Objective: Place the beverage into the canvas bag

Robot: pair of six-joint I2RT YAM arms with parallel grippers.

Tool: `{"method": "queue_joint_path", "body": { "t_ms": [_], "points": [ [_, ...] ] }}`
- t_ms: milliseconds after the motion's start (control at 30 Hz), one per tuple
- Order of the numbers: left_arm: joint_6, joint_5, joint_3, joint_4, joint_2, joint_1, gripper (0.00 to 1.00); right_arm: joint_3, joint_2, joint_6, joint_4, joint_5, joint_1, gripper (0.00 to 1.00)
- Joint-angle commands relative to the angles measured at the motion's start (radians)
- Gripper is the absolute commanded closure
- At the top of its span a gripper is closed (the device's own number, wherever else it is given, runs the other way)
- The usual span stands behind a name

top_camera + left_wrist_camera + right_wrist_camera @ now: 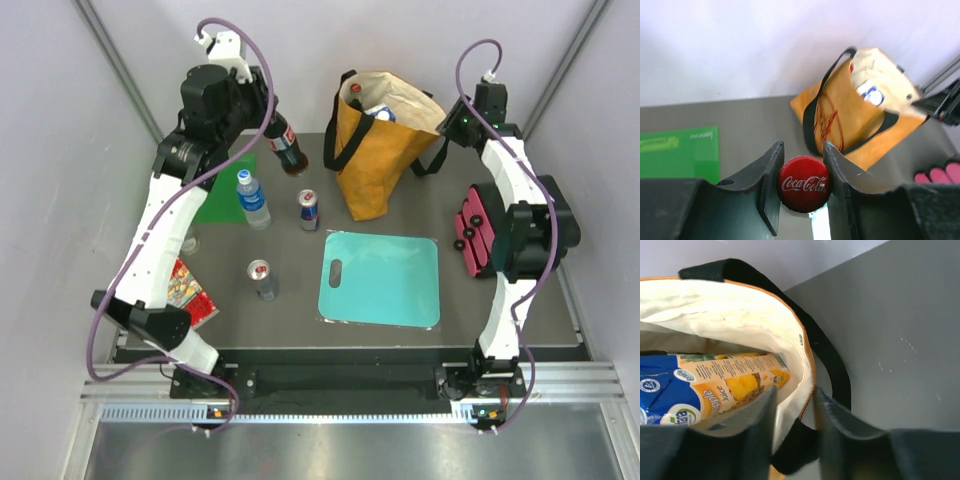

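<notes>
One cola bottle (288, 150) with a red cap (804, 183) sits clamped at the neck between the two fingers of the left hand (802, 165), near the far edge of the grey surface (290, 250). It hangs below the hand, leaning slightly in the overhead view; whether its base touches the surface cannot be told. The bottle is outside the canvas bag (375, 165), just to the bag's left, with a strip of bare surface between them.

The bag stands upright with its mouth open. The right hand (792, 400) is closing on the rim at the bag's right side, one finger inside against the cream lining and one outside by the black strap (832, 365). A blue and orange juice carton (715, 385) lies inside.

Nearer the arms stand a water bottle (253, 198), a blue and silver can (309, 210) and a second can (263, 280). A teal cutting board (380, 278) lies flat in front of the bag, and a green mat (228, 190) lies to the left of the cola bottle.
</notes>
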Motion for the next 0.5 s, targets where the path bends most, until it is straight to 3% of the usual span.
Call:
{"method": "queue_joint_path", "body": {
  "t_ms": [0,100,467],
  "points": [
    [-0.081,0.016,0.200,0.206,0.046,-0.005,1.00,0.031,-0.044,-0.014,0.057,-0.057,0.017,0.79],
    [-0.111,0.025,0.304,0.232,0.121,-0.005,1.00,-0.001,-0.076,-0.042,0.080,-0.064,0.043,1.00],
    [-0.219,-0.029,0.401,0.422,0.213,-0.005,1.00,-0.094,-0.160,-0.071,0.202,-0.098,0.126,1.00]
  ]
}}
